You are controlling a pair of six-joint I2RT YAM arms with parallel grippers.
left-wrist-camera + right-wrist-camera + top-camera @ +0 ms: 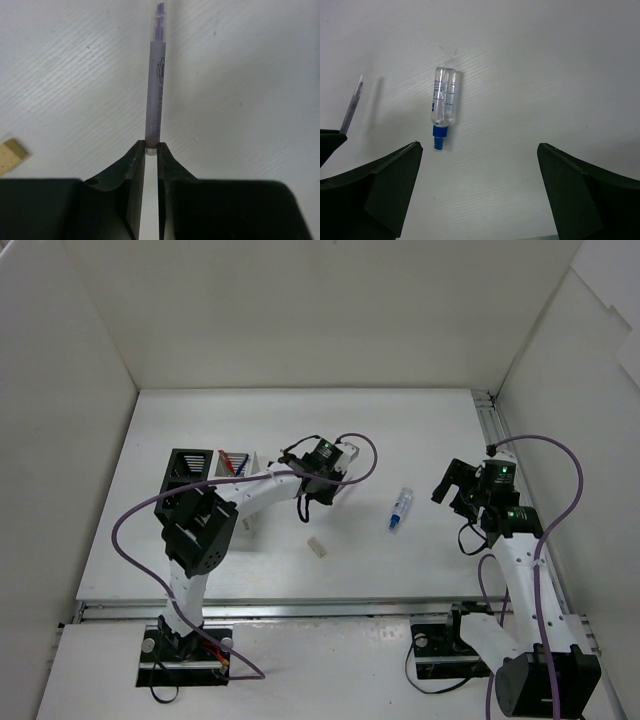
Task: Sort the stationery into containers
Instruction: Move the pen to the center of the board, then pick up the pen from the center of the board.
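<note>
My left gripper (151, 146) is shut on the lower end of a thin grey pen (155, 85) and holds it over the table; in the top view the gripper (336, 466) is right of the white slatted organiser (240, 468). The pen also shows in the right wrist view (352, 105). The black organiser (189, 466) stands beside the white one, which holds red and blue pens (232, 460). A clear tube with a blue cap (399, 509) lies ahead of my open, empty right gripper (480, 150), well beyond the fingertips (443, 102). A beige eraser (317, 545) lies on the table, also in the left wrist view (11, 155).
White walls enclose the table on the left, back and right. A metal rail (487, 415) runs along the right edge. Purple cables (545, 455) loop from both arms. The right gripper in the top view (452, 483) is right of the tube.
</note>
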